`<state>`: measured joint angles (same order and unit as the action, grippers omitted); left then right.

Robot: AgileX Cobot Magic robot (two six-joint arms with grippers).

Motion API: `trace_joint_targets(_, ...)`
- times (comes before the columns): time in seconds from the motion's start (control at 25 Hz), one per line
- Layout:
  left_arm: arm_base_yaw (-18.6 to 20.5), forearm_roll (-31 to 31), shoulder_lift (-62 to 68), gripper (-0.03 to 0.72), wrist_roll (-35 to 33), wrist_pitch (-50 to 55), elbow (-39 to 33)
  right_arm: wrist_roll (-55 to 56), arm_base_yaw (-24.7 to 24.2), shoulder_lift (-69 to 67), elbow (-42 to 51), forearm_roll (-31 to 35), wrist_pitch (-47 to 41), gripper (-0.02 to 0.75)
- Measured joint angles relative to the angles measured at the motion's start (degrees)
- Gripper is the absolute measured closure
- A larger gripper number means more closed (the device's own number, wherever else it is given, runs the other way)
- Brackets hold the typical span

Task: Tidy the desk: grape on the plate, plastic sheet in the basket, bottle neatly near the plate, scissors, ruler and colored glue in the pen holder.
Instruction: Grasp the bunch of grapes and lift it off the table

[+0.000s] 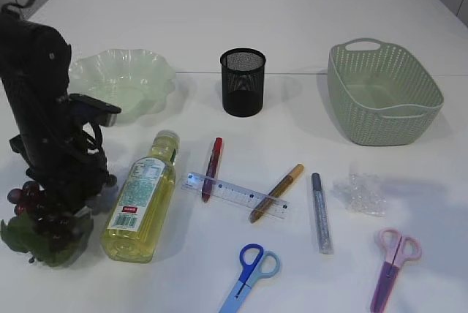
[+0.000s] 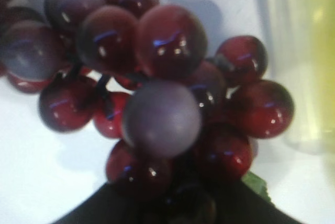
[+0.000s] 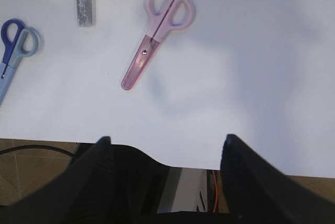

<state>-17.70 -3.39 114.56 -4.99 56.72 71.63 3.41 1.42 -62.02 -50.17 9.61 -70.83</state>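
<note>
The grape [image 1: 29,202] bunch lies at the front left, and my left gripper [image 1: 64,214] is down on it. In the left wrist view the grape [image 2: 162,114] fills the frame and the dark jaws at the bottom are blurred around its lower berries. The bottle [image 1: 142,196] lies beside it. The ruler [image 1: 234,194], red glue [image 1: 212,167], gold glue [image 1: 276,192] and silver glue [image 1: 320,212] lie mid-table. The plastic sheet [image 1: 360,192] sits to the right. My right gripper [image 3: 166,140] stands open and empty near the pink scissors [image 3: 154,35].
The green plate [image 1: 121,79] is at the back left, the black pen holder [image 1: 243,83] in the middle, the green basket [image 1: 380,108] at the back right. Blue scissors [image 1: 250,273] and pink scissors [image 1: 395,258] lie at the front edge.
</note>
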Motion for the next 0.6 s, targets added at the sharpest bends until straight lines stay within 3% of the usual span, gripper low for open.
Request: trace_joint_targets(0.6,0.62,3.39,-11.96,0.529,4.21,6.26,1.25,-0.04,0.00,0.00,0.00,-1.74,0.38,0.238)
